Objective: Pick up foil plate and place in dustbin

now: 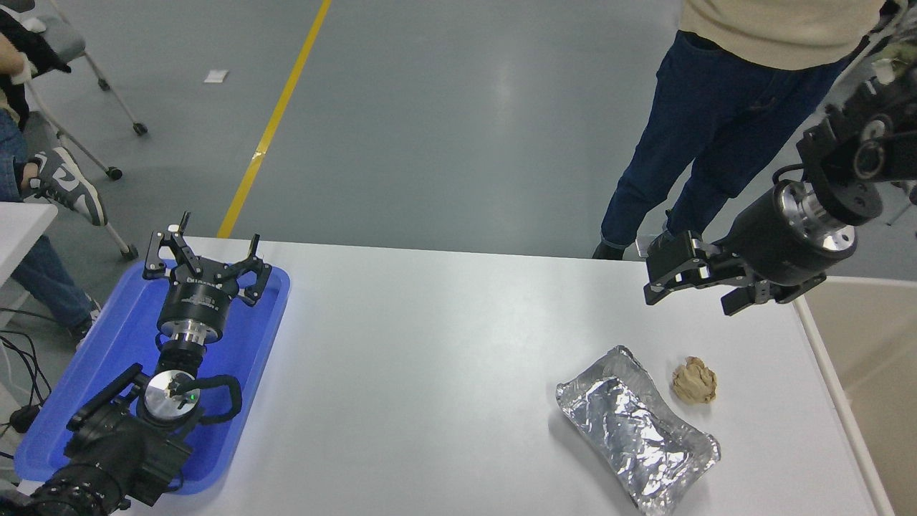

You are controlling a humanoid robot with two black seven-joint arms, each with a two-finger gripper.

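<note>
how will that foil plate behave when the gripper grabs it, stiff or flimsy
Probably flimsy: the foil plate is already crinkled, with a bent rim, so a pinch may buckle it further. It looks thin and empty, so likely light. The shiny surface could slip, though the creases may give some grip.

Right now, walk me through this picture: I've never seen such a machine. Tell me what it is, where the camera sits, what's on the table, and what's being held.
One picture, taken from a camera high on a two-armed robot, looking down over its white table. The left gripper rests open over a blue tray. The right gripper hangs in the air at the table's far right, holding nothing. On the table lie a crinkled foil plate and a tan paper ball beside it. A beige dustbin stands at the right edge. A person stands beyond.
</note>
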